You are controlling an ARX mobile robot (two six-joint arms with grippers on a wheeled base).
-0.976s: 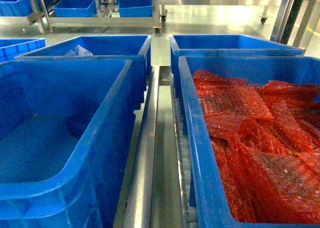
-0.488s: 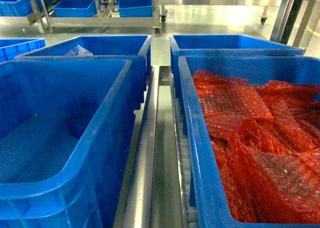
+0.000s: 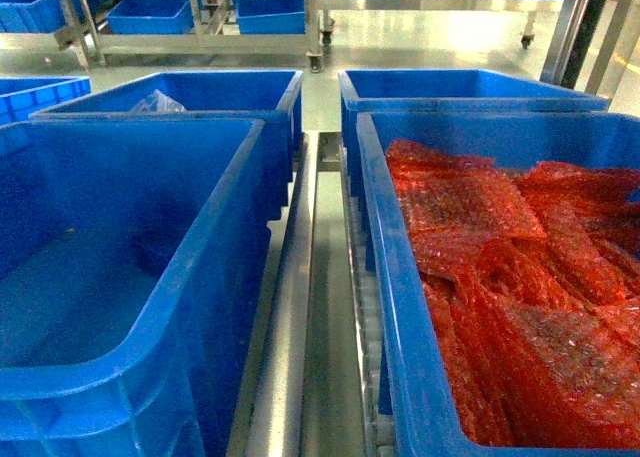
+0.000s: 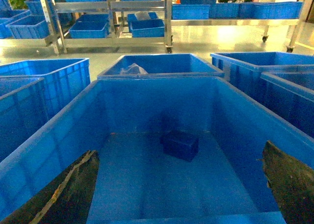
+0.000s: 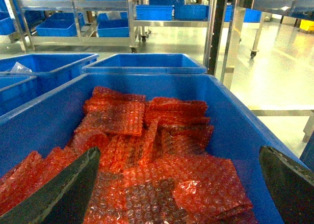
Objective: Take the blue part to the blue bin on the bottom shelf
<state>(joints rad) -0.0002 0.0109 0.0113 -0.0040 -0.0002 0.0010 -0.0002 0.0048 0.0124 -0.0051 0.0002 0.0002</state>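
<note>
Your left gripper (image 4: 179, 185) is spread wide in front of a large blue bin (image 4: 59, 131), its two dark fingers (image 4: 64, 192) at the lower corners of the left wrist view with nothing between them. The blue part (image 4: 180, 144), a small dark blue box, lies on the floor of that bin, ahead of the gripper and below it, near the far wall and just right of the gripper's centre line. In the head view the same part (image 3: 160, 249) shows only as a dim dark shape on the bin floor.

Your right gripper (image 5: 179, 185) is likewise wide open and holds nothing. It is in front of the neighbouring bin (image 5: 230, 121), pointing forward towards a heap of red bubble-wrap bags (image 5: 147, 155) that fills that bin.

Beyond both grippers stand more blue bins (image 4: 159, 64), and farther off across the shiny floor (image 5: 176, 40) steel racks (image 4: 113, 18) carrying blue bins on their shelves.
</note>
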